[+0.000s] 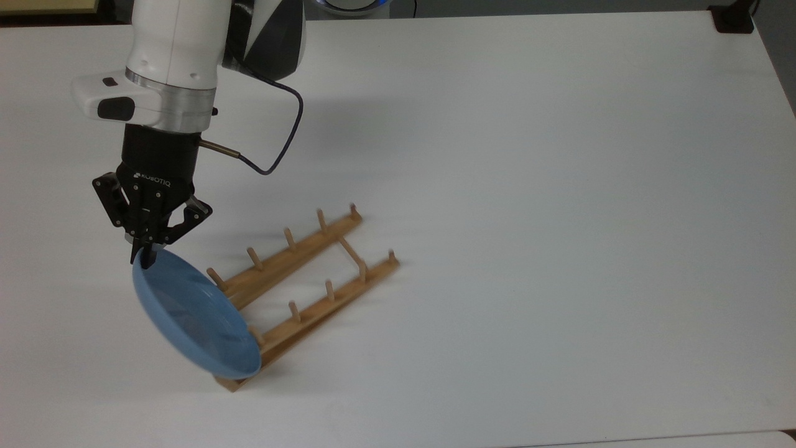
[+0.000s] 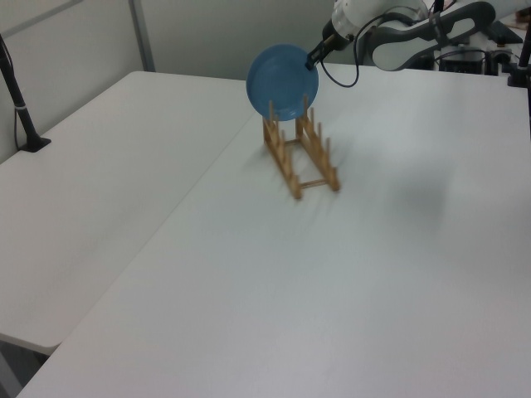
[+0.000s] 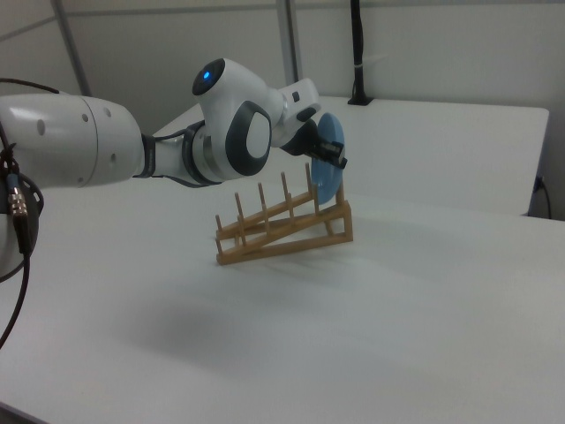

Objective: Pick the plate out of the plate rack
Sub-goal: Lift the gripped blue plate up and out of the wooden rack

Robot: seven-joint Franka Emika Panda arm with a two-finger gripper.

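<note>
Claw (image 1: 144, 256) pinched on the upper rim of the plate (image 1: 193, 320), which leans at the far end of the plate rack (image 1: 298, 292). Rack end looks raised off the tabletop (image 1: 559, 186) in the right view, possibly snagged. Best to lift straight along the pegs, slowly, until the rim clears. Claw body reads "ROBOTIQ".

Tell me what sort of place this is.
Probably a robotics lab or test cell: a bare white table, a robot arm whose end effector grips a blue plate over a wooden plate rack, and partition walls behind.
</note>
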